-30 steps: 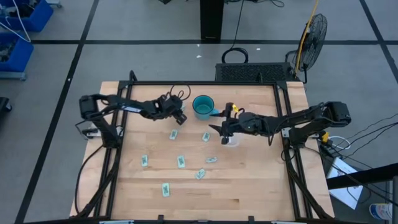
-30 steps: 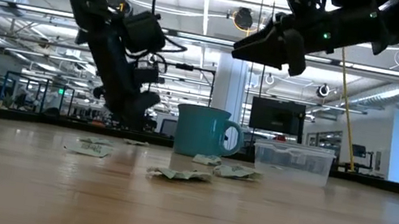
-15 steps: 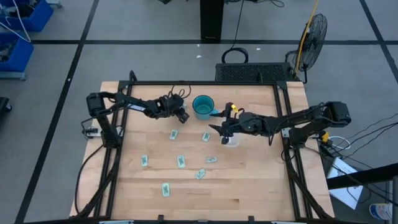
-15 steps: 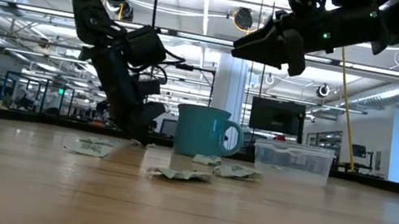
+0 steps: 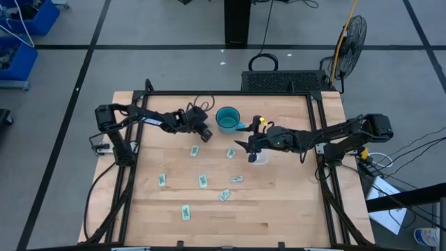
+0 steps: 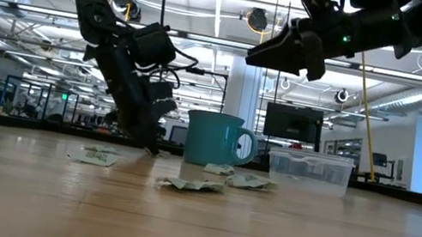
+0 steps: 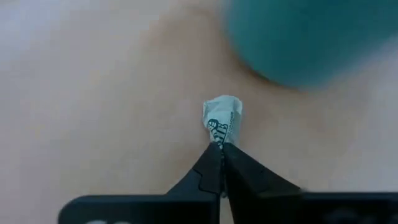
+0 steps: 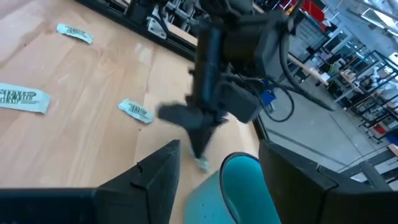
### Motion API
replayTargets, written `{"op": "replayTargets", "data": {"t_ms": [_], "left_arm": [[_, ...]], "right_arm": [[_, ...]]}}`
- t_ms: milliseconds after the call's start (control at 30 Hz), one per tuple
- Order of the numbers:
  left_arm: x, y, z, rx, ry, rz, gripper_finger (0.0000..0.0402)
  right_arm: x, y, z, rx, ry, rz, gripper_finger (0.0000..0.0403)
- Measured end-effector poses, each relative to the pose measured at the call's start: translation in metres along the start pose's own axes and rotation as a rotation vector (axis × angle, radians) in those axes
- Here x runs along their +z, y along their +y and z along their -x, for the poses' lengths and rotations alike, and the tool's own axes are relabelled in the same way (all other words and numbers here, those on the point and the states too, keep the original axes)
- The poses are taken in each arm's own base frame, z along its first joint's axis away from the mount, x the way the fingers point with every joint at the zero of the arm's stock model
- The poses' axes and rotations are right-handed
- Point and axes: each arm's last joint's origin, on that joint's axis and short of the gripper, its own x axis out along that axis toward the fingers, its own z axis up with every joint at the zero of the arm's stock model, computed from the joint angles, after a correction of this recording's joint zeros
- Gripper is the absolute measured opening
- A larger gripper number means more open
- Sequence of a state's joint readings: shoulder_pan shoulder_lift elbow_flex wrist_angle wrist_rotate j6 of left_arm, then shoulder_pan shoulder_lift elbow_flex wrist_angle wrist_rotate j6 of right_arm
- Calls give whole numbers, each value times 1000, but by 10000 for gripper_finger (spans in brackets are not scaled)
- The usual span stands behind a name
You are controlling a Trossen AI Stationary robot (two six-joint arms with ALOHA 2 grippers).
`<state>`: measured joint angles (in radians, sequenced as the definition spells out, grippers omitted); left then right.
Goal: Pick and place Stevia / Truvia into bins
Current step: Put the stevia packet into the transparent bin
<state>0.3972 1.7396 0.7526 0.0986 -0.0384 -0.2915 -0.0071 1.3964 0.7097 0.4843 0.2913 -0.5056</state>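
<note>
Near the far side of the table [image 5: 279, 209], just left of the teal mug [image 5: 226, 118], your left gripper [image 5: 205, 135] is down low, and its two fingers are pinched tight on one small Truvia packet [image 7: 222, 120]. From the left wrist view you can see the packet crumpled at the very tip of the closed fingers, with the wood under it and the mug's round side close by. From the low view the left arm leans down steeply, and its tip is right at the table top beside the mug.

Your right gripper [image 5: 245, 145] hangs in the air above the clear bin [image 6: 310, 170], which sits on the table just right of the mug. Its fingers are spread apart with nothing between them, as the right wrist view shows.

You have more packets lying flat on the wood, nearer the front than the mug. One packet [image 5: 194, 150] lies near your left gripper, another packet [image 5: 231, 154] lies between the mug and the bin, and a third packet [image 5: 237, 179] is a bit farther forward. A few more packets [image 5: 203, 181] are spread out toward the front left. You cannot tell from these views whether any packet is inside the bin.
</note>
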Motion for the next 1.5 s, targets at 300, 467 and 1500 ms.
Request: {"op": "replayTargets", "data": {"t_ms": [300,467,1500], "left_arm": [[3,-56,43,-287,-47,-53,7],[-1,-97,57,-412,-159,-68,23],[83,-181,-48,-326,-204,-327,32]], "right_arm": [[-1,1,0,6,8,-12,212],[0,2,7,-101,97,24,212],[1,-8,129,-66,6,-228,212]]}}
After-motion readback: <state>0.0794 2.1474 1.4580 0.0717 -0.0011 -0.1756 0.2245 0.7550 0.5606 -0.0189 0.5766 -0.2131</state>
